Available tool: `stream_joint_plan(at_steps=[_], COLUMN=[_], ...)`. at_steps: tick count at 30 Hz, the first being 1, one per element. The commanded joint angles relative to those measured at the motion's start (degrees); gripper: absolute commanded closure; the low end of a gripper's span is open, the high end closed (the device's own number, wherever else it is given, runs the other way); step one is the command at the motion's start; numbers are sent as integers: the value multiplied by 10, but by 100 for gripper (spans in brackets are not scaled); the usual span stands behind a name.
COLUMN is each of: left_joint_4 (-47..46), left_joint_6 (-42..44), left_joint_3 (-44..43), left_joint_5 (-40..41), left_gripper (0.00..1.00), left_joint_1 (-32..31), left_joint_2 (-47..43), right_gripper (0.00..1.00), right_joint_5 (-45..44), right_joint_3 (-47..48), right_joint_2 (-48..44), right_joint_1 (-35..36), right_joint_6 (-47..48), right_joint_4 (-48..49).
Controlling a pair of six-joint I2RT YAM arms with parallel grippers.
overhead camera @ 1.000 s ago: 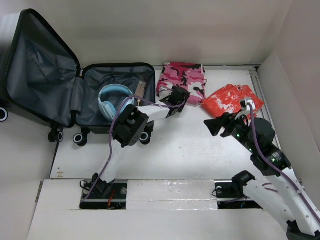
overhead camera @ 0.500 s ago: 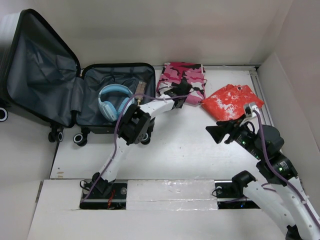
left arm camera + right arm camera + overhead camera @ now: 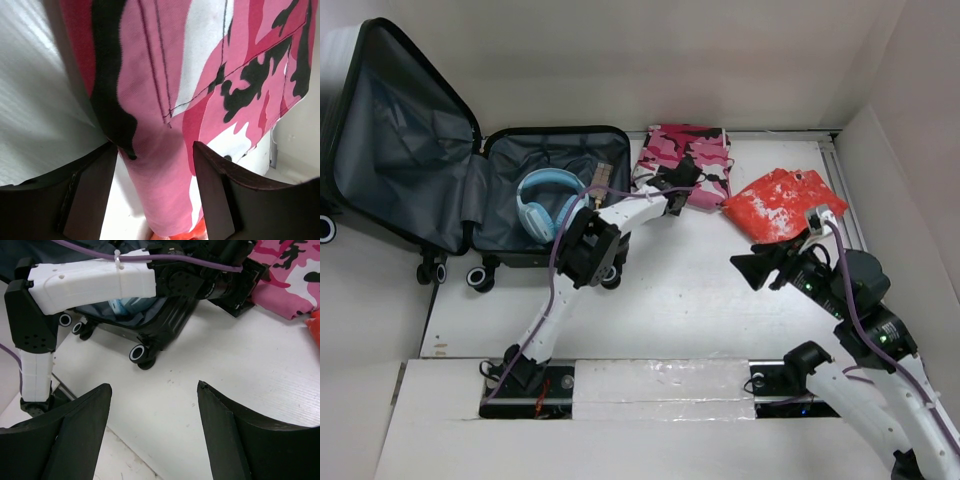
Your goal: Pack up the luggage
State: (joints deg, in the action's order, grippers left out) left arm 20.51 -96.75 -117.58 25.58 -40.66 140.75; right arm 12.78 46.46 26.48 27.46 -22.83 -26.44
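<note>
White tabletop (image 3: 700, 290); the luggage (image 3: 505, 205) lay open at its far left corner, blue headphones (image 3: 545, 190) inside.
My left pincer (image 3: 155, 150) straddled a fold of the pink camouflage cloth (image 3: 200, 75); whether it pinched, I could not tell. My right pincer (image 3: 152, 390) hung spread wide above the tabletop.

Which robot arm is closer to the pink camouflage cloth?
Left. The left end effector is at the near edge of the pink camouflage cloth, a fold between its fingers. The right end effector hangs over the table, apart from the cloth, off to its right.
</note>
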Motion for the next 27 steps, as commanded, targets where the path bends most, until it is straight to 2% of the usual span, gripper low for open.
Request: stream_joint_plan(at_steps=[1,3,5,8,9,12,15,19,23,24,27], left_joint_4=[159,178,171,171,171,176,148,39,-37,-56,-61], left_joint_6=[-13,-7,1,24,30,51,75,146,278,340,418], left_joint_3=[-49,-56,-56,-84,-95,-140,-117,-53,-33,-33,-79], left_joint_5=[27,22,11,6,6,6,1,10,19,-10,-82], left_gripper=[41,42,59,76,87,100,100,100,100,100,100], left_joint_1=[7,13,21,29,34,34,34,34,26,26,44], left_joint_2=[39,39,44,63,69,88,81,41,-3,-12,-25], right_gripper=[25,25,25,25,25,25,25,25,25,25,25], right_joint_5=[12,12,12,12,6,1,1,1,7,14,24], right_joint_3=[29,29,36,43,43,59,71,71,65,65,60], right_joint_2=[2,2,-4,-10,-10,-10,-10,-15,-15,-15,-1], right_joint_1=[5,5,5,5,5,5,5,5,5,5,5], right_joint_6=[7,7,7,7,7,7,7,7,7,7,1], right_joint_4=[9,9,3,9,3,-3,-8,-13,-5,6,21])
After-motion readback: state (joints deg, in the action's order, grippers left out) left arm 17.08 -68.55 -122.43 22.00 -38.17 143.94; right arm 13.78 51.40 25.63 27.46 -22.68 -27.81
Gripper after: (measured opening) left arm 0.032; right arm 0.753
